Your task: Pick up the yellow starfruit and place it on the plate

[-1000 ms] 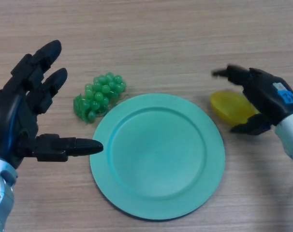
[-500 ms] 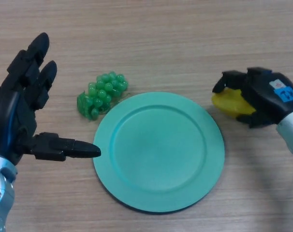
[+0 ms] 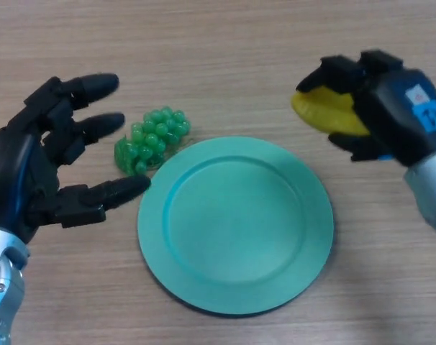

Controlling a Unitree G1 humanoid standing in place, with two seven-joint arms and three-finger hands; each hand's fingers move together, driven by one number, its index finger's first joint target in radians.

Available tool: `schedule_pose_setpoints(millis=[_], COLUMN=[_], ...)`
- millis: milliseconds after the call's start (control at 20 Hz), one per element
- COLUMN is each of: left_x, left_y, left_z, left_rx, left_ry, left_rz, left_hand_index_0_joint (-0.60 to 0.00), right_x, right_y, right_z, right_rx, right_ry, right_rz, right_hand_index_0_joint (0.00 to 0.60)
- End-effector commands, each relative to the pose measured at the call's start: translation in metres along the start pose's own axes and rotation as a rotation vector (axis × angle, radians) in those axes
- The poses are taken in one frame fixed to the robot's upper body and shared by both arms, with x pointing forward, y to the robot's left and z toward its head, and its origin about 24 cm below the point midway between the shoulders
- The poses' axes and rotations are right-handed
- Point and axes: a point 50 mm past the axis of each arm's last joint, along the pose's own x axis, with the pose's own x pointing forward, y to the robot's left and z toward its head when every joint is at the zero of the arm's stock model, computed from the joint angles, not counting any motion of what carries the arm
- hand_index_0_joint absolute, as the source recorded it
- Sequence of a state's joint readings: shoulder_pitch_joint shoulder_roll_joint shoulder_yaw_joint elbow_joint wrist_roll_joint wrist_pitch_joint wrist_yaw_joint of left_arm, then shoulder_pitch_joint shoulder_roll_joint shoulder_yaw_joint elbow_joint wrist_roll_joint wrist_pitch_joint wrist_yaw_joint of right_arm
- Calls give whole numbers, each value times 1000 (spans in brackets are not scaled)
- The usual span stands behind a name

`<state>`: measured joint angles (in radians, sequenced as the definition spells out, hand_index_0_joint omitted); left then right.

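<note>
Yellow starfruit [image 3: 327, 112] pinched in the right robot hand [image 3: 387, 108], far-right of the plate [image 3: 236, 224]; left robot hand [image 3: 42, 169] spread, idle.

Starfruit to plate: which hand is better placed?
Right. The right hand is already curled round the yellow starfruit, just beyond the plate's far right rim. The left hand is open by the green grapes.
</note>
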<state>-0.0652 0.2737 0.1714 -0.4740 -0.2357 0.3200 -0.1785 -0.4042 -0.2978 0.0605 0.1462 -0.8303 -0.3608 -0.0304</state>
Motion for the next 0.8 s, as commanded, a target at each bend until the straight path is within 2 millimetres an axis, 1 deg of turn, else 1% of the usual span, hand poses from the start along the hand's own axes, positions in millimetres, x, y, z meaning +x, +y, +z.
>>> schedule_pose_setpoints(millis=[50,100,150,200,250,300,350,400,450,550,600,700,800], left_x=[-1,-2,-3,-6,-7,-8,-9,-9,-10,-11,-12,-15,-17], left_y=[5,6,6,7,8,11,12,14,14,15,16,17,18], left_z=[39,41,41,41,42,44,44,45,45,45,46,45,46], left_rx=[39,42,45,47,43,42,48,60,66,82,84,80,73], left_ry=[-224,-227,-227,-239,-243,-254,-254,-253,-252,-255,-267,-272,-263], left_rz=[-22,-18,-17,-8,-1,17,19,32,36,52,66,83,91], left_hand_index_0_joint=[0,0,0,0,0,0,0,0,0,0,0,0,0], right_x=[8,3,1,-5,-7,-12,-14,-17,-18,-19,-20,-19,-16], right_y=[-34,-26,-23,-17,-15,-5,-2,7,10,26,35,38,35], right_z=[18,28,30,41,45,54,57,66,68,71,70,66,63], right_rx=[7,36,22,243,313,374,416,561,589,636,599,566,564], right_ry=[-105,-112,-116,-77,-63,-46,-35,-15,-7,8,8,30,62], right_rz=[-150,-113,-102,-85,-72,-17,-4,11,18,71,106,102,86], right_hand_index_0_joint=[600,600,600,600,600,600,600,600,600,600,600,600,600])
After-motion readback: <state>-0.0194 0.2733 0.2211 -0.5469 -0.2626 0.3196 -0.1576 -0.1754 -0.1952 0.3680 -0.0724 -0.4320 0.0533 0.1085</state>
